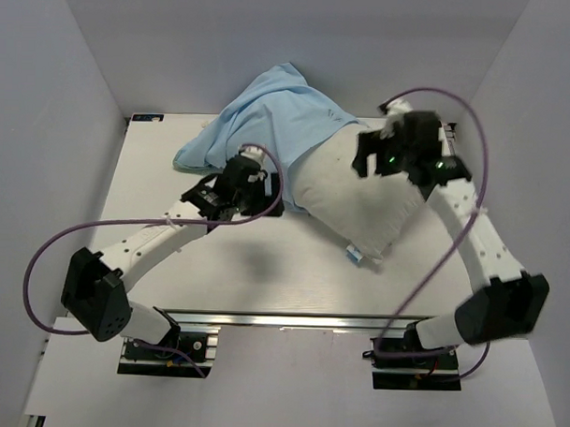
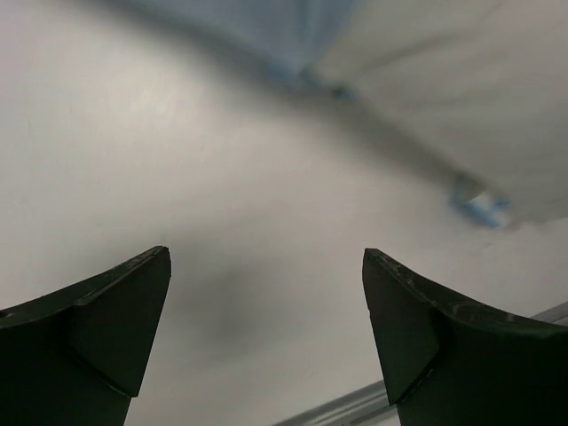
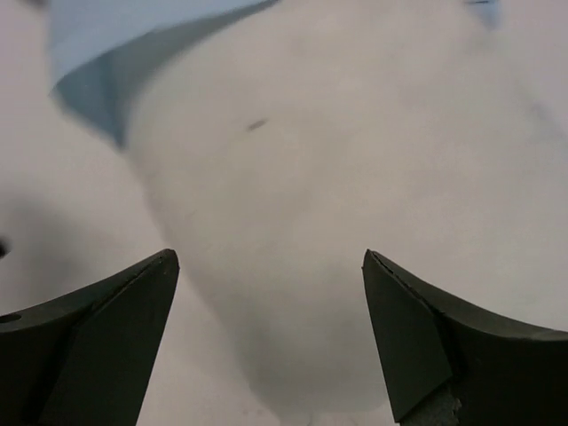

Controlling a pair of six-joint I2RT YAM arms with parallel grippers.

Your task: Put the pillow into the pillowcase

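The white desk (image 1: 264,269) holds everything. The left pincer (image 1: 252,167) is wide open and empty, with the pillowcase (image 1: 270,115) just ahead. The right pincer (image 1: 369,158) is open and empty, with the pillow (image 1: 360,202) below.

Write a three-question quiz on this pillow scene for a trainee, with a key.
1. True or false: the right gripper is clamped on the pillow.
2. Which colour of the pillowcase shows in the top view? A light blue; B red; C black.
3. Fill in the blank: the pillow corner with the blue tag lies ___ the pillowcase.
Key: 1 false, its jaws stand open over the pillow and hold nothing; 2 A; 3 outside.
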